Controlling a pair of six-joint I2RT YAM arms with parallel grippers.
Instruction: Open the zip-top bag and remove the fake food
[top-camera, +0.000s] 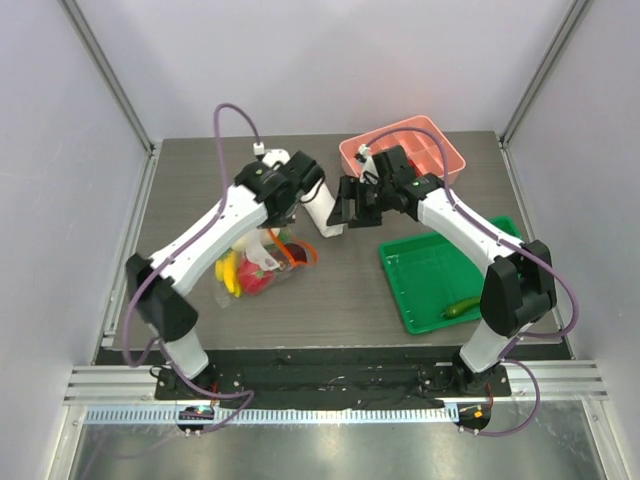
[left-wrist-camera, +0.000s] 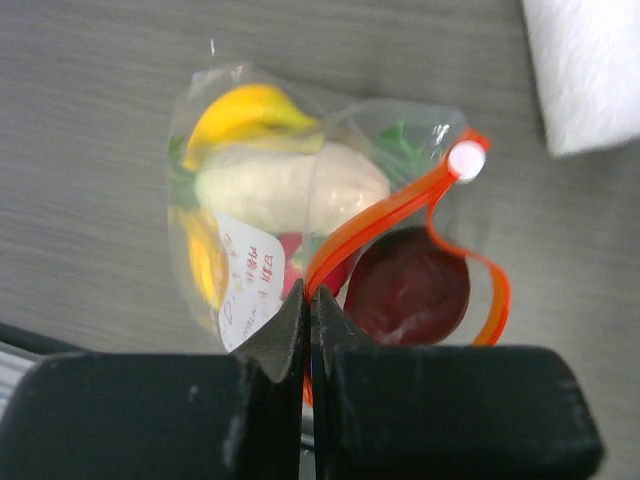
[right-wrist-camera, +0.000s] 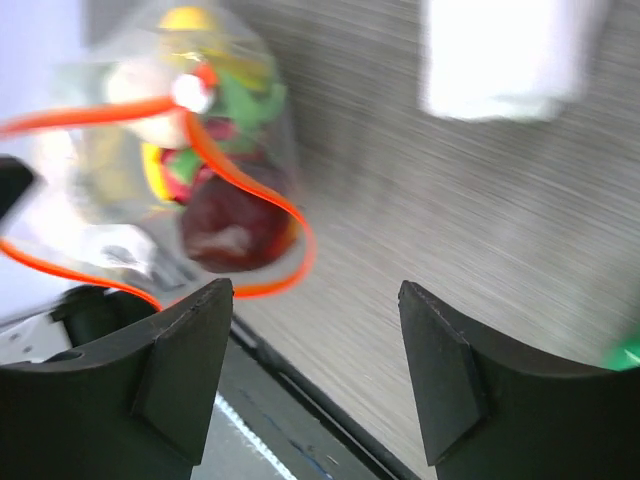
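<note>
Left pincer (left-wrist-camera: 310, 315) clamps the orange strip (left-wrist-camera: 385, 210) of the zip-top bag (left-wrist-camera: 260, 190), holding its mouth open; right pincer (right-wrist-camera: 312, 298), spread and empty, faces the fake food (right-wrist-camera: 235, 225) inside.

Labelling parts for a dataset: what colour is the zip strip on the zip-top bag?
Orange-red; the zip strip shows best in the left wrist view.

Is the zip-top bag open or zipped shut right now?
Open: the orange zip strip of the zip-top bag gapes in a wide loop, with the dark red fruit showing in the mouth.
</note>
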